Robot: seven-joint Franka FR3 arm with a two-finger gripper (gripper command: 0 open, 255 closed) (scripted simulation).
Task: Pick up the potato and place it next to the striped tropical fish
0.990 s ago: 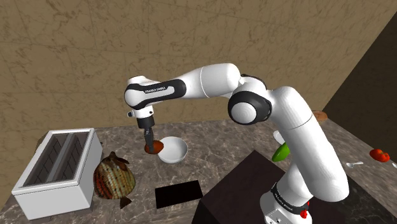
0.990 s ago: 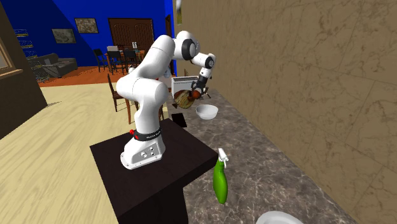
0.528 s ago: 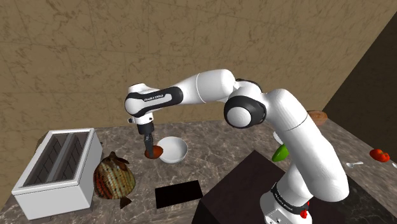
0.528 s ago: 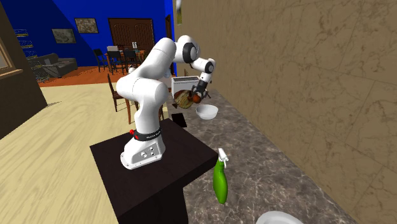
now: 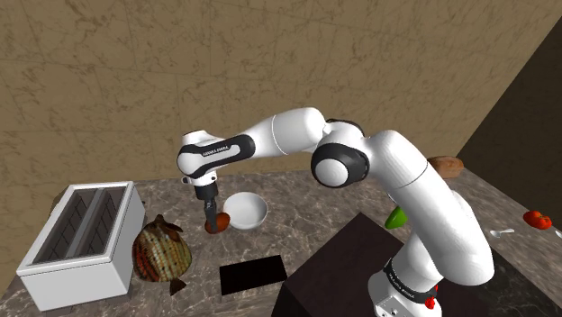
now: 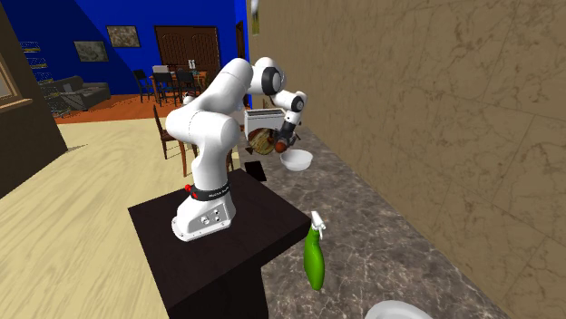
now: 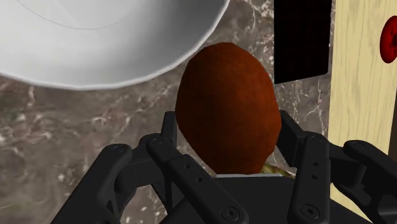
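Observation:
My gripper (image 5: 214, 221) is shut on a reddish-brown potato (image 5: 214, 223), holding it low over the marble counter between the white bowl (image 5: 247, 210) and the striped tropical fish (image 5: 161, 253). In the wrist view the potato (image 7: 228, 105) sits clasped between the black fingers (image 7: 297, 137), with the bowl's rim (image 7: 114, 44) just beyond it. The fish is round, with tan and brown stripes, and lies at the shoulder view's left of the gripper. In the second exterior view the gripper (image 6: 282, 144) hangs beside the fish (image 6: 264, 140) and above the bowl (image 6: 296, 160).
A white two-slot toaster (image 5: 81, 239) stands beyond the fish at the shoulder view's left. A black flat square (image 5: 253, 274) lies in front of the bowl. A green spray bottle (image 6: 314, 256) lies near the stand (image 6: 213, 247). A wall (image 5: 135, 81) backs the counter.
The gripper has carried the potato down a little, still close by the bowl's rim. The potato stays clasped throughout.

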